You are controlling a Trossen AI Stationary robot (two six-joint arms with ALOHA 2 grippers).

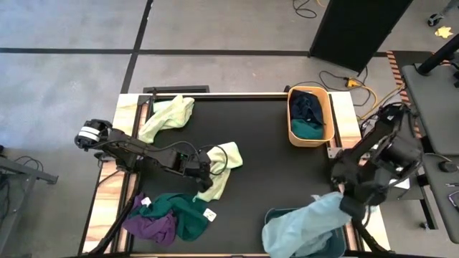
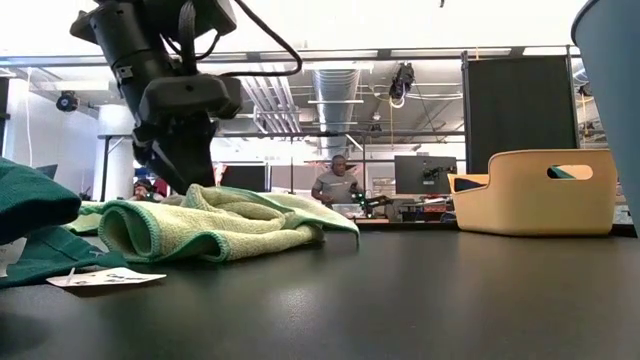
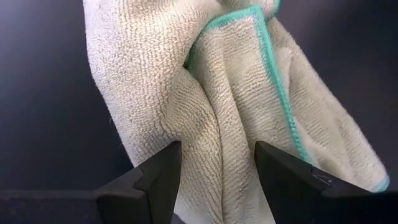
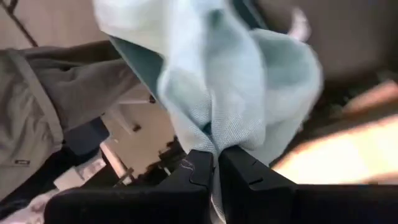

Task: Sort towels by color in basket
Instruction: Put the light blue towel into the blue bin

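While left end effector (image 3: 216, 165) gapes over yellow-green towel (image 3: 236, 93), right end effector (image 4: 216, 163) pinches light blue towel (image 4: 211, 81).

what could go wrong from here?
1. The left end effector is open astride a fold of the yellow-green towel; closing may pinch only one layer, which could slip out.
2. The light blue towel, pinched by the right end effector, trails over the table's front edge; it could snag on the blue bin beneath it.

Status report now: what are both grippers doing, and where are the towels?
Left gripper open, straddling pale yellow-green towel mid-table. Right gripper shut on light blue towel, at table's near right. Nothing blocking.
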